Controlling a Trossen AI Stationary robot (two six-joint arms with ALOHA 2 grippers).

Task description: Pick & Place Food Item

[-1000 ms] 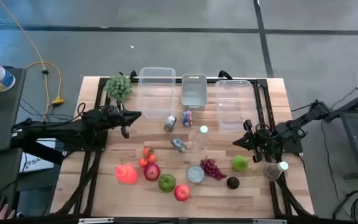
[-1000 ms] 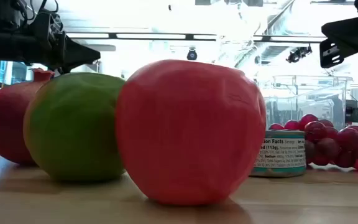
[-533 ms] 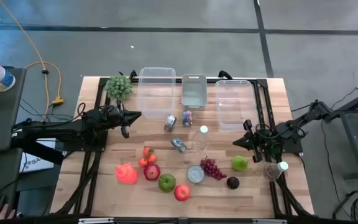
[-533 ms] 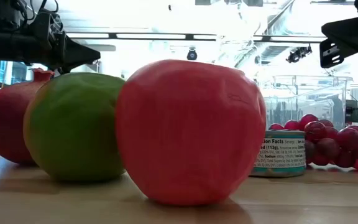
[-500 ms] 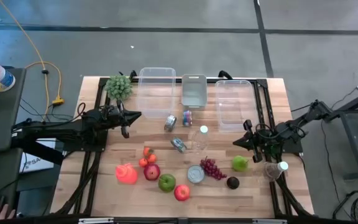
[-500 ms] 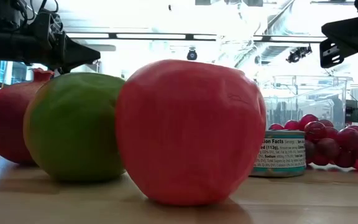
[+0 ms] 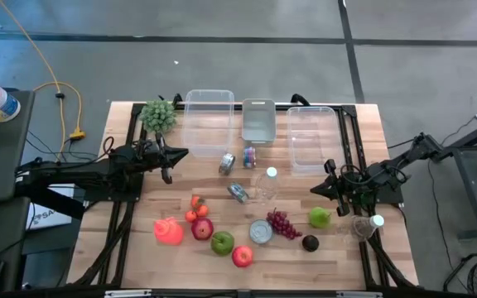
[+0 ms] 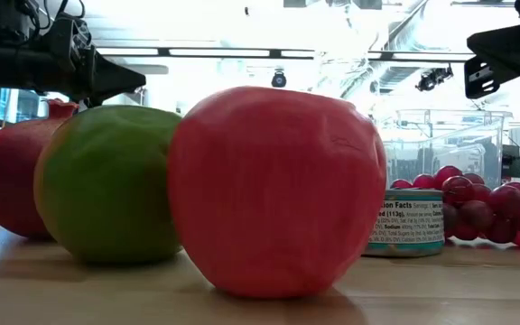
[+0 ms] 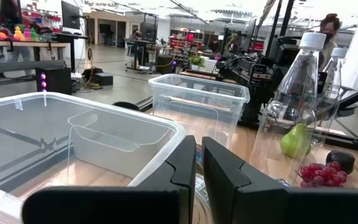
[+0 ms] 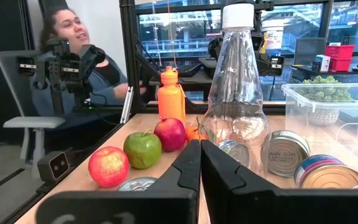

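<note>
Food lies on the near half of the wooden table: a red apple (image 7: 242, 257) (image 8: 273, 190), a green apple (image 7: 222, 242) (image 8: 106, 181), a dark red fruit (image 7: 202, 228), small tomatoes (image 7: 195, 207), grapes (image 7: 282, 223), a green pear (image 7: 320, 217) and a dark round fruit (image 7: 310, 242). A potted green plant sits at the far left. My left gripper (image 7: 180, 154) (image 9: 197, 163) hovers shut at the left, beside the clear bin. My right gripper (image 7: 313, 190) (image 10: 199, 163) hovers shut at the right, just past the pear. Neither holds anything.
Two clear bins (image 7: 209, 112) (image 7: 311, 136) and a grey bin (image 7: 257, 120) line the far edge. Several cans (image 7: 227, 163) (image 7: 261, 232), a clear bottle (image 7: 267, 184), an orange bottle (image 7: 169, 231) and a second bottle (image 7: 367, 223) stand among the food. A person sits beyond the table's left side (image 10: 73, 56).
</note>
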